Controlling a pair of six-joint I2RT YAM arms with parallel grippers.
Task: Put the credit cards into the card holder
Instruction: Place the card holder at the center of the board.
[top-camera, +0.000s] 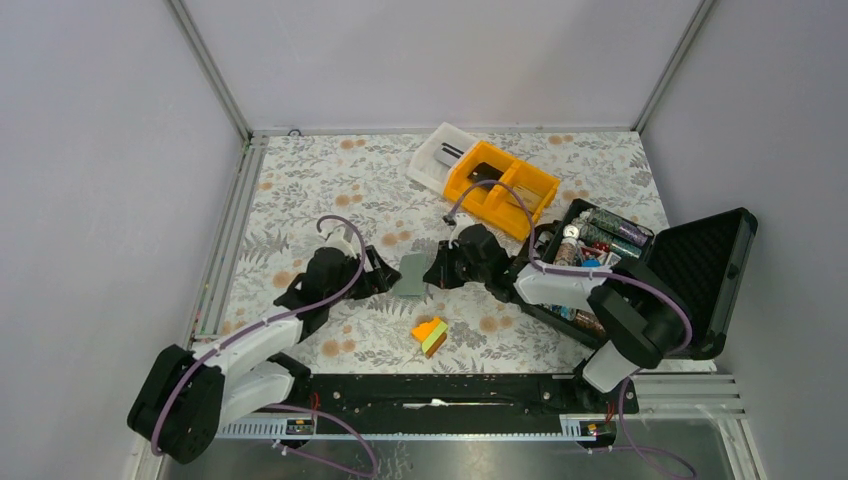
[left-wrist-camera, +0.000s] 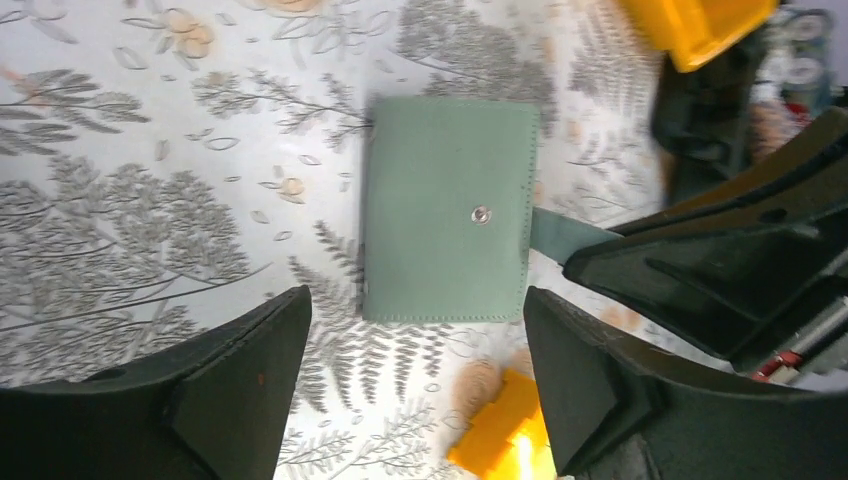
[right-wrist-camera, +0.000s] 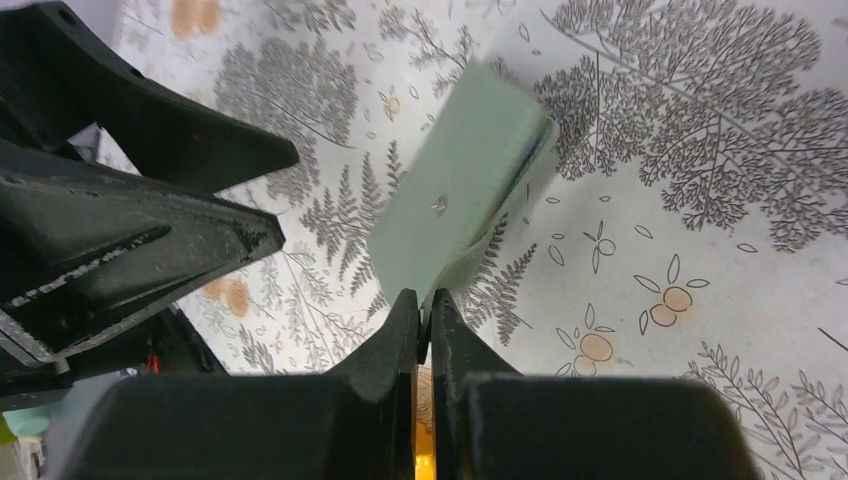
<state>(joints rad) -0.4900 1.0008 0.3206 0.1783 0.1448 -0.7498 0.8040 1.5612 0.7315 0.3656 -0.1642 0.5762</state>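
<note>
The card holder (top-camera: 411, 275) is a grey-green wallet held closed above the patterned table, snap side up. It fills the middle of the left wrist view (left-wrist-camera: 445, 220) and shows tilted in the right wrist view (right-wrist-camera: 455, 190). My right gripper (right-wrist-camera: 425, 295) is shut on its thin strap at the right edge (left-wrist-camera: 560, 235). My left gripper (left-wrist-camera: 415, 300) is open and empty, its jaws wide just short of the wallet's near edge. In the top view both grippers flank it, left (top-camera: 385, 272) and right (top-camera: 432, 275). No credit card is clearly recognisable.
An orange-yellow-green wedge block (top-camera: 430, 335) lies in front of the wallet, also in the left wrist view (left-wrist-camera: 500, 440). An orange bin (top-camera: 500, 188) and a white tray (top-camera: 440, 158), with small dark flat pieces inside, stand behind. An open black case (top-camera: 690, 270) is at the right.
</note>
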